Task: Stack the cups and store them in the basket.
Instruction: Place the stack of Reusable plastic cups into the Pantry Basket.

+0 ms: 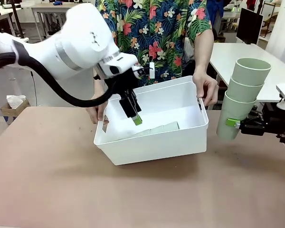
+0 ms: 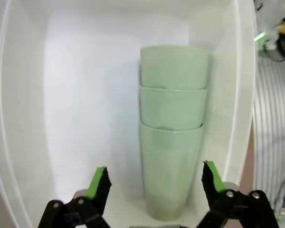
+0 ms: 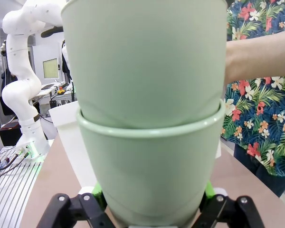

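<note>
Over the brown table (image 1: 61,190), my right gripper (image 1: 235,123) squeezes three stacked cups (image 1: 242,95), beside the basket (image 1: 152,147). My left gripper (image 2: 155,171) hangs open over three more cups (image 2: 173,118) lying inside. A fast swing could shake my stack loose.

Bright, even indoor light; soft shadows; wrist views distorted.

The cups (image 1: 242,95) are pale mint-green, the basket (image 1: 154,152) white, the table (image 1: 61,190) brown, the shirt (image 1: 152,28) tropical-floral.
</note>
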Tool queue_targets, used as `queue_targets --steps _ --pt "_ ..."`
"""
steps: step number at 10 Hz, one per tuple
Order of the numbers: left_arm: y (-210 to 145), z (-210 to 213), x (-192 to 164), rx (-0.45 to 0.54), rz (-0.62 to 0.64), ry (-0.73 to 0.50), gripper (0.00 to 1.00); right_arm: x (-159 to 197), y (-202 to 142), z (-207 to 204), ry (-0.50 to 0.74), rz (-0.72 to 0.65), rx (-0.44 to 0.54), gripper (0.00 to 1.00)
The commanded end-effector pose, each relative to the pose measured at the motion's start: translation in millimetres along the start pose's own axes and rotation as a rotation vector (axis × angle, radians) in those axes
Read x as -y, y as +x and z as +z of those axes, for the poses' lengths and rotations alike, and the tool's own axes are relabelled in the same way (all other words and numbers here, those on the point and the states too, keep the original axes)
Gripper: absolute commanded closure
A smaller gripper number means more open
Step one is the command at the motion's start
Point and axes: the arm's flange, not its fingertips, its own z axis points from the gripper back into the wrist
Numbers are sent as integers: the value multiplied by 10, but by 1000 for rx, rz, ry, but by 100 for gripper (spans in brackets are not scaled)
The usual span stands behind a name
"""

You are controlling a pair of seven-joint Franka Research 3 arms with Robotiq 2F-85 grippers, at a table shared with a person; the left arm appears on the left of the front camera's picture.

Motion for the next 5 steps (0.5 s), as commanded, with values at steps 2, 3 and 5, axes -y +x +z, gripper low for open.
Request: queue_targets --steps 2,3,5 --pt "-557 589 214 181 -19 1 0 -4 37 -5 0 9 1 15" --pt "-751 756 246 237 -21 7 0 -4 37 -5 0 9 1 15" --pt "-1364 1099 307 375 -1 43 0 -4 37 -5 0 9 1 15"
